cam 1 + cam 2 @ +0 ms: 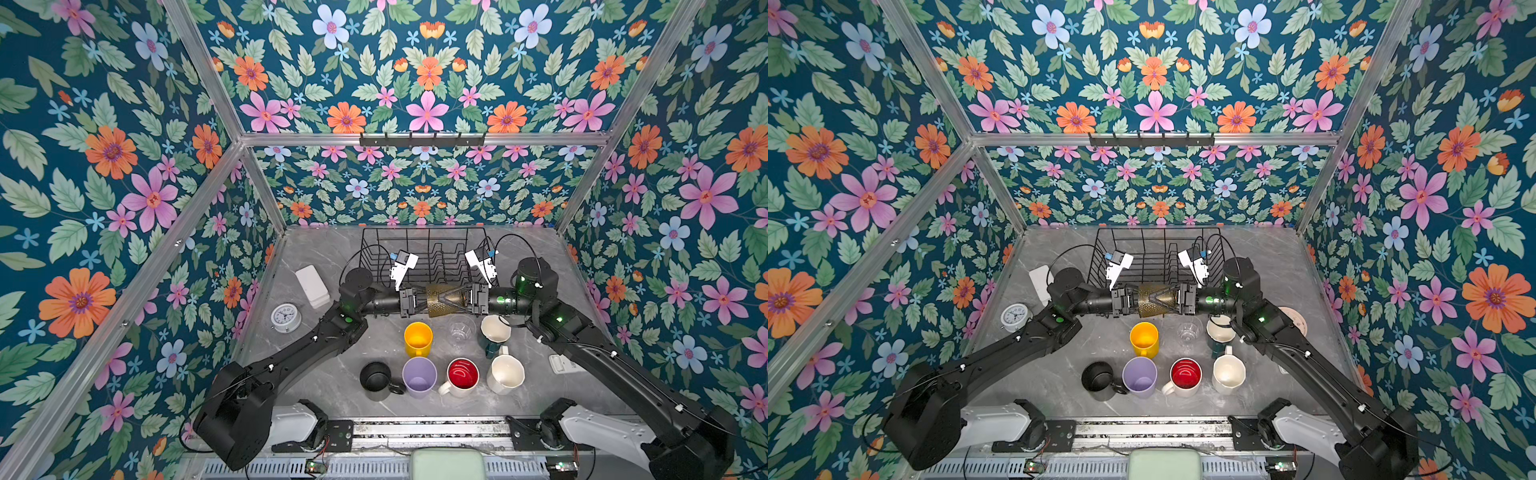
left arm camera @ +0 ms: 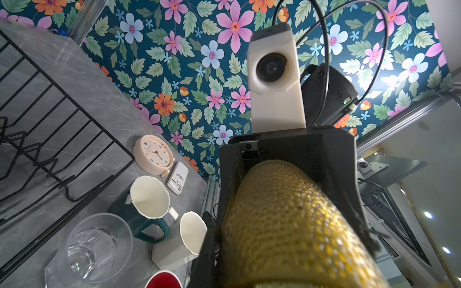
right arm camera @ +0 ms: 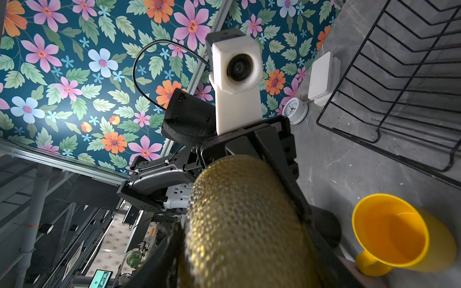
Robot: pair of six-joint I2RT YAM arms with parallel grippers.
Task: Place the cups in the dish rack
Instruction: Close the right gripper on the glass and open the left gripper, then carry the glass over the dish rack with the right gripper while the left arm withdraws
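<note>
One cup is up off the bench: the amber tumbler (image 1: 434,311) lies on its side in the air, its long axis level and running across from arm to arm. Its wider mouth end points toward the left arm and its narrower base toward the right. It hangs just in front of the dish rack (image 1: 422,259), on the near side, outside the wires. The left fingers (image 3: 289,174) are pinched tight on the mouth end. The right fingers (image 2: 228,179) lie along either side of the base end, and I cannot tell whether they press on it. Seven more cups stand mouths up on the grey marbled bench (image 1: 332,365). The yellow mug (image 1: 417,338), clear glass (image 1: 461,330) and dark green mug (image 1: 494,332) make one row. Closer in stand the black mug (image 1: 376,380), lilac tumbler (image 1: 419,376), white red-inside mug (image 1: 462,376) and cream mug (image 1: 505,376). Off to the left sit a white alarm clock (image 1: 285,318) and a flat white box (image 1: 311,284). Dark teal flowered wallpaper (image 1: 124,166) covers the walls on three sides, edged with bare aluminium bars (image 1: 291,139).
</note>
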